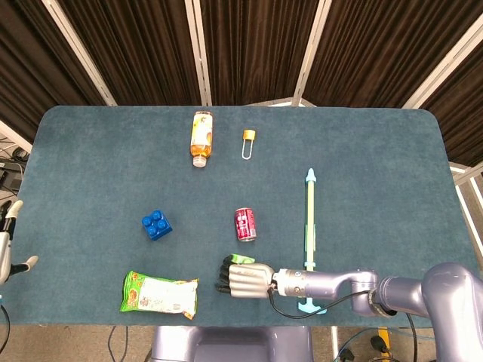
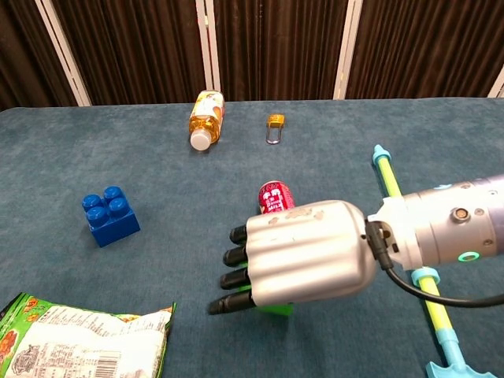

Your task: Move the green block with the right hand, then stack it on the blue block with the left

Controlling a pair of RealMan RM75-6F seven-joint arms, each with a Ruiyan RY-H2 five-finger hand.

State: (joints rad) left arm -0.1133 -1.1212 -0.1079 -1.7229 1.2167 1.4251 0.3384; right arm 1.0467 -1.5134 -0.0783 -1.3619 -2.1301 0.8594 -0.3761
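From the head view, the right hand (image 1: 243, 279) lies low over the table (image 1: 392, 166) at about 6 o'clock from the red can (image 1: 245, 224). A bit of the green block (image 1: 241, 259) peeks out at the top edge of the hand. I cannot tell from here if the hand grips it. The blue block (image 1: 156, 225) sits at 10 o'clock from that hand, well apart. The left hand (image 1: 7, 245) waits at the far left edge, loose and holding nothing, likely until its turn. From the chest view, the right hand (image 2: 303, 252) has its fingers (image 2: 232, 277) stretched out flat, not curled. The green block (image 2: 272, 308) shows just under the palm, seemingly resting on the table. I think the hand is letting go so the left hand can reach it. The blue block (image 2: 109, 214) is at 9 o'clock.
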